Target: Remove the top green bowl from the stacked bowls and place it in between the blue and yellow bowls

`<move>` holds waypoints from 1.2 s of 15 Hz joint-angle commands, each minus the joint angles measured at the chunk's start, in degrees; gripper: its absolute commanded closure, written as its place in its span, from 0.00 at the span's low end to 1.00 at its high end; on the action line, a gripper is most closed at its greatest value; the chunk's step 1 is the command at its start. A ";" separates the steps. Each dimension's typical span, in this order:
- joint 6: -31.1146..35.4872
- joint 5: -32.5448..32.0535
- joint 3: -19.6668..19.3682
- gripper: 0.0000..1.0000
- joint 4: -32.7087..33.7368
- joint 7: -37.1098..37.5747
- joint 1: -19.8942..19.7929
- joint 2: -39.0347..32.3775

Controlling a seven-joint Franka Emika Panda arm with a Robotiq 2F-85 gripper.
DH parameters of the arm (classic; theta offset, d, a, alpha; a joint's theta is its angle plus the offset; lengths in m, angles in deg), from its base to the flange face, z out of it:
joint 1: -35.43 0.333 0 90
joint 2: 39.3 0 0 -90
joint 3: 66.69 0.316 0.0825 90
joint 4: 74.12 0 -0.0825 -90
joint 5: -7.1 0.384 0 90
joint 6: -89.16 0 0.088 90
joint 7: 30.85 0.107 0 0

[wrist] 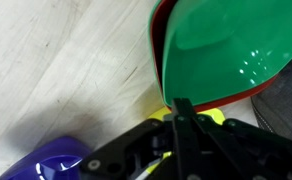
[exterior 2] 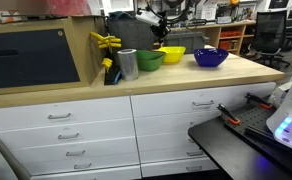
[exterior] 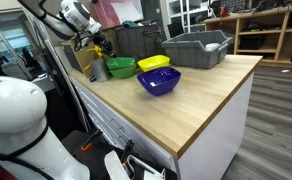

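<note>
- The black Robotiq gripper [wrist: 182,108] hangs low over the bowls. In the wrist view, the tip of one dark finger meets the near rim of the glossy green plastic bowl [wrist: 226,50]. The other finger is hidden, and the jaws are nearly shut, but I cannot tell whether they hold the rim.
- The green bowl sits on top of a red bowl [wrist: 154,40], of which only a thin edge shows.
- This stack stands on the light wooden countertop [exterior: 211,95].
- A yellow plastic bowl [exterior 2: 171,54] is just beside the stack, and a deep blue glossy bowl [exterior 2: 210,57] is beyond it.
- On the other side of the stack stands a grey metal cup [exterior 2: 127,63].
- Grey plastic bins [exterior: 196,48] stand further back.
</note>
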 commanded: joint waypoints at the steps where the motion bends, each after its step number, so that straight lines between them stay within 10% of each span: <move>1: 0.67 2.92 -0.43 1.00 0.66 -1.72 1.24 0.76; 8: 1.98 4.83 -0.73 1.00 1.76 -5.53 1.25 1.03; 9: 2.12 4.74 -0.77 0.74 1.49 -5.69 1.28 1.06; 18: 2.38 5.19 -0.47 0.15 -1.17 -4.38 1.99 1.00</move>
